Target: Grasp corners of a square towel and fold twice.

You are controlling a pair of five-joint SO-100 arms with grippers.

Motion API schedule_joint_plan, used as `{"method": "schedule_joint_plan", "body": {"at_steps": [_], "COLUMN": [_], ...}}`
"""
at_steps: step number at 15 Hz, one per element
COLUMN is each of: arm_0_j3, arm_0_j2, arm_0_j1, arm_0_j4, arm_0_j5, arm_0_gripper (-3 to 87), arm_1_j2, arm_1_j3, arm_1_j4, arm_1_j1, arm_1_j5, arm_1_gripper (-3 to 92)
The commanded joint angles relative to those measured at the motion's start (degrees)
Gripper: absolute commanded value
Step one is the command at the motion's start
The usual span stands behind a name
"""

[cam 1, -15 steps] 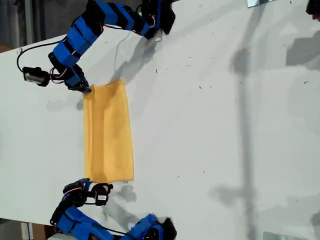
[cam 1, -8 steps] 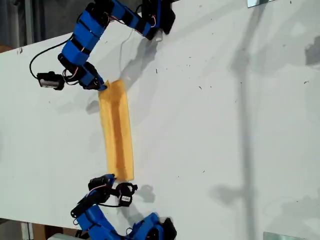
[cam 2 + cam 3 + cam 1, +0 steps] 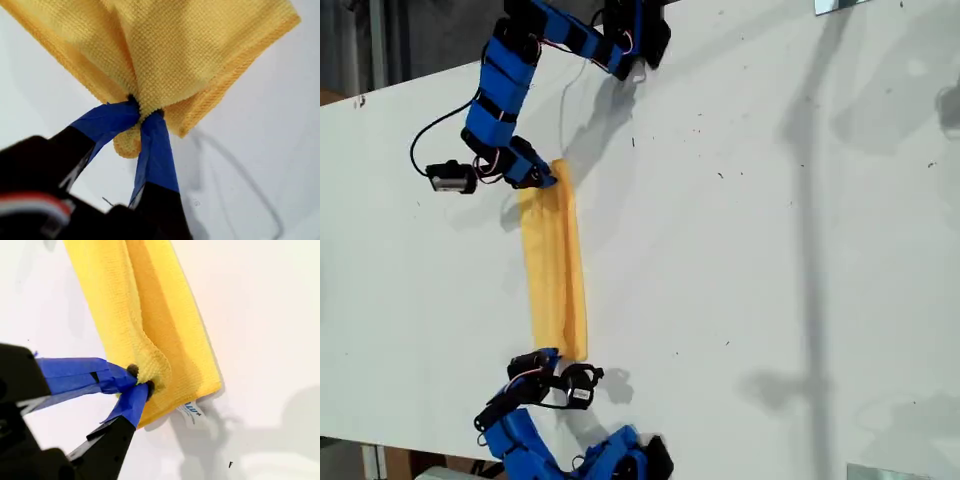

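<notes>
The square towel (image 3: 558,270) is a yellow-orange cloth lying as a narrow strip on the white table, its lifted edge doubled over the layer beneath. My first gripper (image 3: 552,182) (image 3: 145,107) is shut on the corner at the strip's end nearer the exterior view's top; the towel (image 3: 175,45) bunches between the blue-taped fingers. My second gripper (image 3: 557,355) (image 3: 141,377) is shut on the corner at the opposite end. There the towel (image 3: 150,305) stretches away from the jaws, and a tiny pale tag (image 3: 191,411) pokes out from the lower layer's corner.
The white table (image 3: 770,250) runs wide toward the exterior view's right. The arm bases stand at the exterior view's top (image 3: 630,40) and bottom (image 3: 630,460). A black cable (image 3: 425,140) loops beside the first arm. The table's edges run across the exterior view's top left and bottom left.
Both grippers have carried the towel's lifted edge toward the exterior view's right. The towel has gone from a broad rectangle to a narrow strip.
</notes>
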Motion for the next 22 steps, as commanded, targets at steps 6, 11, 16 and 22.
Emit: {"method": "schedule_joint_plan", "body": {"at_steps": [6,11,16,22], "arm_0_j3": [-3.3,-6.9,-12.2,2.6], "arm_0_j2": [2.3,6.3,17.6,23.9], "arm_0_j1": [1.6,-1.1,-6.9,-7.4], "arm_0_j4": [4.3,11.6,21.6,12.9], "arm_0_j5": [0.6,1.8,5.4,4.0], "arm_0_gripper": [29.8,23.0,20.0,17.2], "arm_1_j2": [2.5,5.6,7.9,-7.8], "arm_1_j3": [-0.8,-2.9,-11.1,-12.9], "arm_1_j4": [1.9,5.6,12.3,7.8], "arm_1_j1": [0.3,3.0,10.0,13.8], "arm_1_j5": [0.6,-0.8,-4.5,-6.9], "arm_1_gripper": [33.6,35.3,36.7,39.8]}}
